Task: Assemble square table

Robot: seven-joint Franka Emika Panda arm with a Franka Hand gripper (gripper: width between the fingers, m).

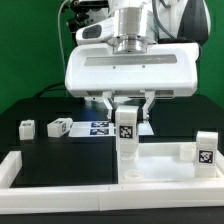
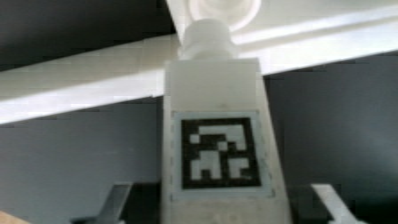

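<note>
Held leg (image 1: 127, 135): white, tagged, upright at centre, with the gripper (image 1: 128, 112) clamped on its upper part. Its lower end is over the left part of the panel (image 1: 165, 172).
Panel: flat on the worktop (image 1: 50, 146), near right.
Right leg (image 1: 205, 152): upright at the panel's right edge.
Leftmost leg (image 1: 27, 127) and second leg (image 1: 60, 126): lying far left, apart.
Marker board (image 1: 100, 127): far side, just left of the held leg.
Border bar (image 1: 14, 166): near left.

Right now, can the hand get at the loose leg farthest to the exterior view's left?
Probably not yet: the hand is closed on an upright leg. The loose leg itself lies in the open.
</note>
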